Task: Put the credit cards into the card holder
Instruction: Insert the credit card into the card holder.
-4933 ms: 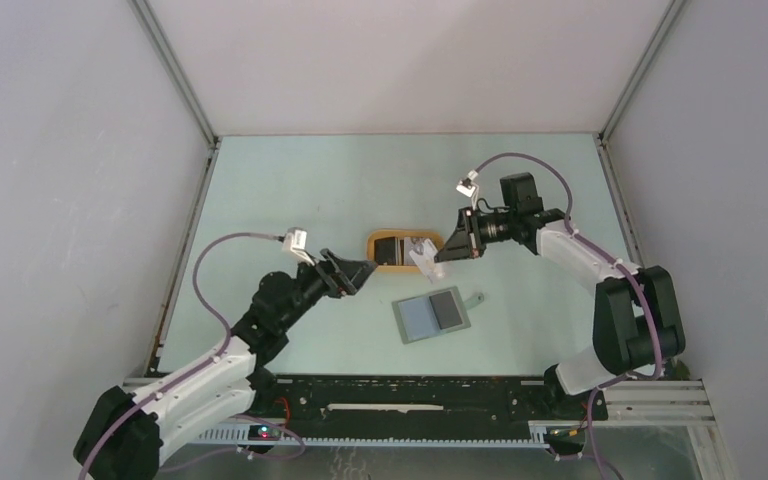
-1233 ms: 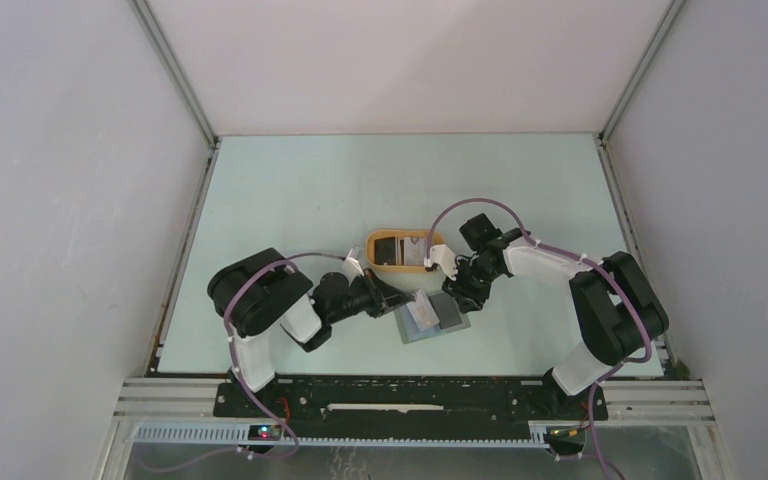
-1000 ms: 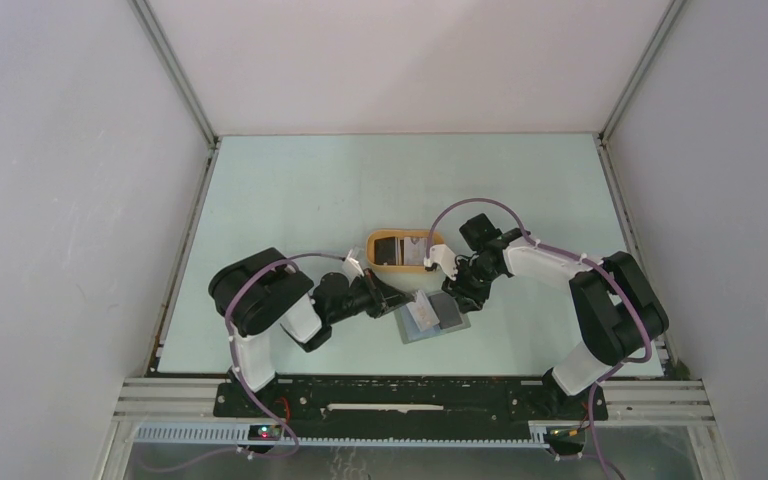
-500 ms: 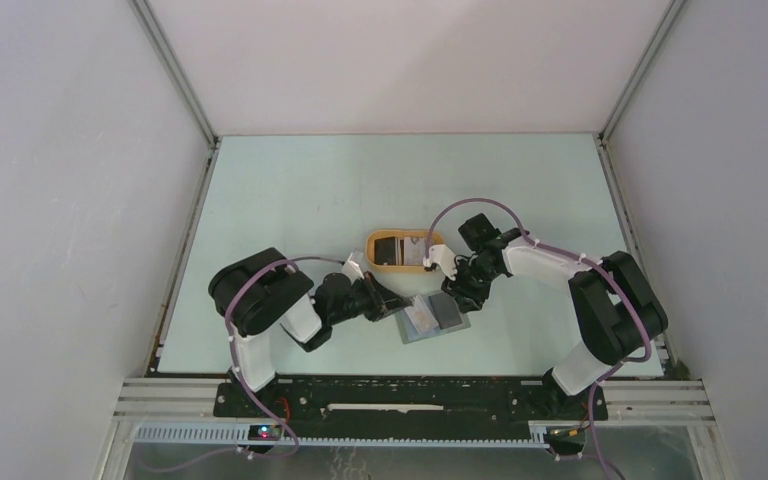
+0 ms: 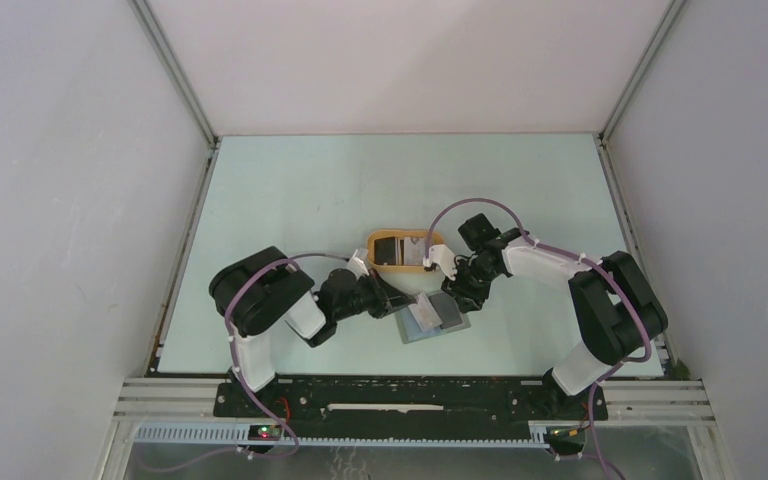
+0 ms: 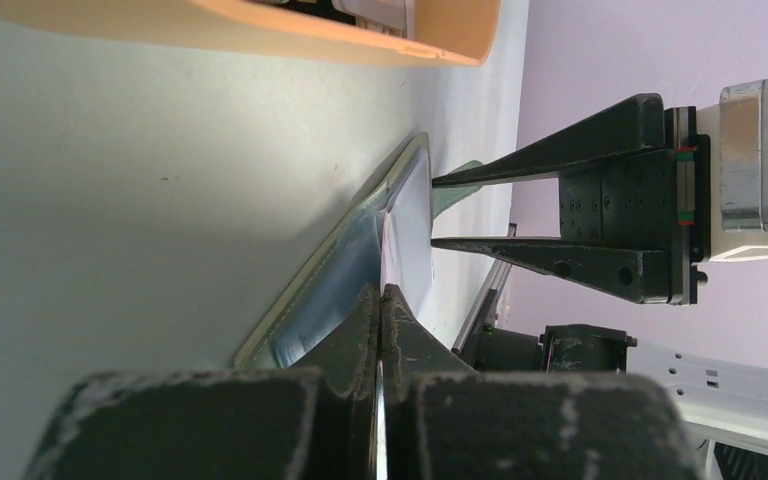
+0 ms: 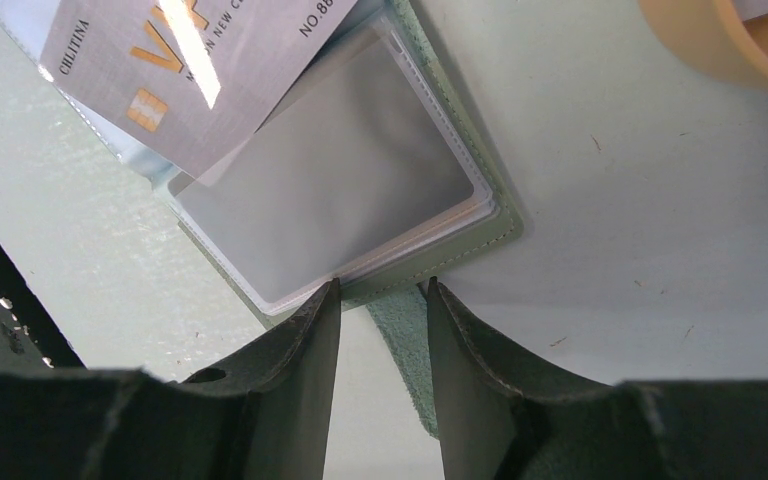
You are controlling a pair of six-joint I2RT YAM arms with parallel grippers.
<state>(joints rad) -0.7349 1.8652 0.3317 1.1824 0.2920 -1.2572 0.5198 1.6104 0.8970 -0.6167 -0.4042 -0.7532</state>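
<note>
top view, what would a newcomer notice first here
Both claws meet at the open holder mid-table. The left claw is shut on a silvery card, angled over the holder; the right claw stands open at its right edge. An orange tray holding more cards sits just behind.

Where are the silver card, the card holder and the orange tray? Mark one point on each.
silver card [image 7: 210,70], right wrist view, its printed face.
card holder [image 7: 330,200], right wrist view, its clear sleeve.
orange tray [image 6: 260,28], left wrist view, its outer wall.

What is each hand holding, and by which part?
The left hand pinches a silvery credit card by one edge. The right hand grips nothing, open at the card holder.
</note>
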